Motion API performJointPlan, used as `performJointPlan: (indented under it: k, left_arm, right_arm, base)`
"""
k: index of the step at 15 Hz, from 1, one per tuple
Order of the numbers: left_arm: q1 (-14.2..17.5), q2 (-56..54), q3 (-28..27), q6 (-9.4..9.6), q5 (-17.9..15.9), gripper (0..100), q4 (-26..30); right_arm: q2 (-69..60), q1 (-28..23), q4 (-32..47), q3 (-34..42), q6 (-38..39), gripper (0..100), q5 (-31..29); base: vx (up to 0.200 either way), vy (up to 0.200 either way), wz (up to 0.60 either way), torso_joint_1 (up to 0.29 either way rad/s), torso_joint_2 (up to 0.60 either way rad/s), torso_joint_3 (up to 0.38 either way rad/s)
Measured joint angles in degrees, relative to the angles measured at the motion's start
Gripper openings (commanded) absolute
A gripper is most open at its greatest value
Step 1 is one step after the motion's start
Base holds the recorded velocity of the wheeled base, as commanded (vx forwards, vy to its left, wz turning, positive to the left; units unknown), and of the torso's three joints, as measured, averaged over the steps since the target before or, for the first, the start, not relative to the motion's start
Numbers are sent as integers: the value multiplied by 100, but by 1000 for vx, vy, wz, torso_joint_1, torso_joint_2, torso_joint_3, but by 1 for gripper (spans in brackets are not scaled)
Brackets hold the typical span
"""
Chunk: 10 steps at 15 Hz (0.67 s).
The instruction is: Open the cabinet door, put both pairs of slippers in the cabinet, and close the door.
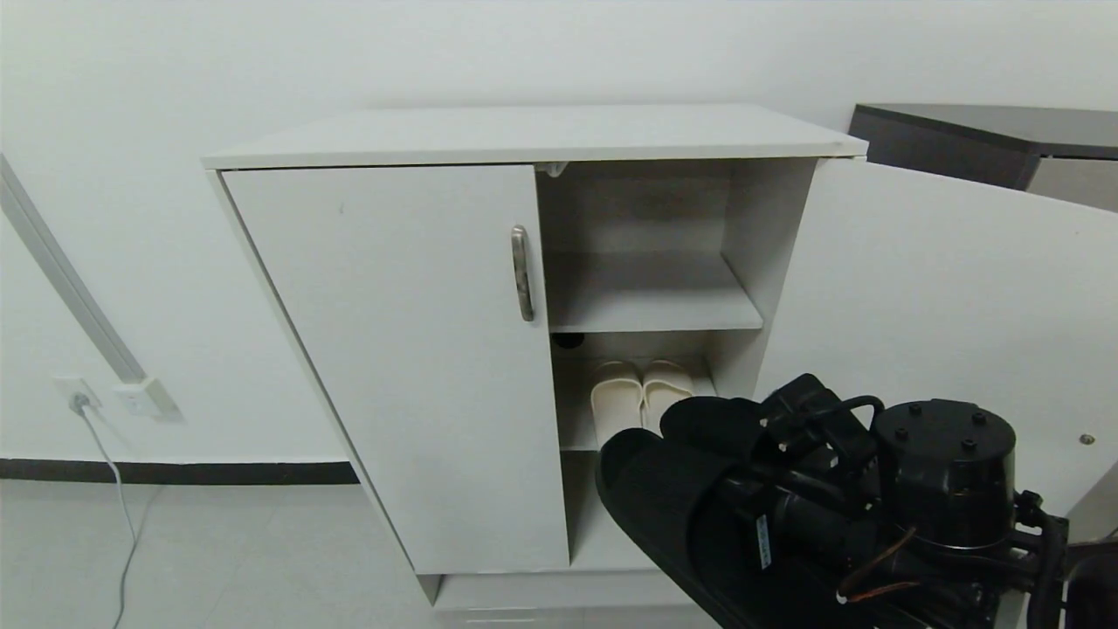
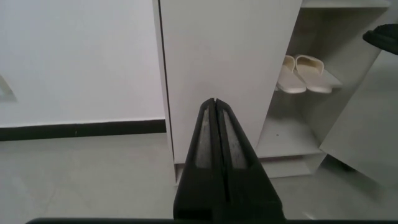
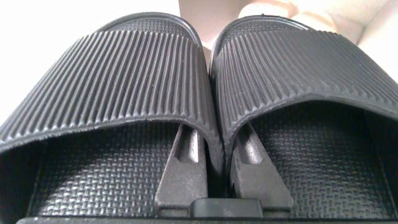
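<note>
1. Black slippers (image 3: 199, 93): a pair side by side, with ribbed straps, cross-hatched footbeds and matte rubber.
2. Grip: the right hand (image 3: 217, 163) is clamped on the pair. One finger (image 3: 183, 168) sits under each strap, and the two adjoining inner side walls are pinched between them.
3. Position: in the head view the black slippers (image 1: 672, 489) are held in the air, with the toes toward the cabinet (image 1: 524, 135). They sit just in front of its open right half, about level with the lower compartments, and are not inside.
4. White slippers (image 1: 642, 397): a pair already in the cabinet, side by side on the middle shelf with the toes inward. They are beyond the black pair's toes and not touching them. The left wrist view shows them too (image 2: 308, 73), above the bottom compartment.
5. Cabinet: white, with the right door (image 1: 943, 297) swung wide open. The left door (image 1: 393, 349) is shut, with a metal handle (image 1: 521, 273) on its inner edge. The upper shelf (image 1: 651, 297) carries nothing.
6. Left hand (image 2: 215, 109): its fingers are pressed together and hold nothing. It sits low over the floor, facing the shut left door, well apart from both pairs.
7. Surroundings: a wall socket with a cable (image 1: 74, 393) is left of the cabinet. A dark piece of furniture (image 1: 987, 140) stands behind the open door.
</note>
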Motion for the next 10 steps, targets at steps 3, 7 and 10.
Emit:
performJointPlan:
  k: [3,7,10]
  left_arm:
    - [0,0,0,2,1,0,0]
    - [0,0,0,2,1,0,0]
    - [-2,0,0,2,0,0,0]
  right_arm:
    - [12,4,-9,13,-7,0,-2]
    - [12,15,-4,27,-7,0,0]
    - [59,22,-24,49,-166,0,-9]
  base:
    - [0,0,0,2,61,58]
    - [0,0,0,0,0,0]
    - [0,0,0,-1,128,111]
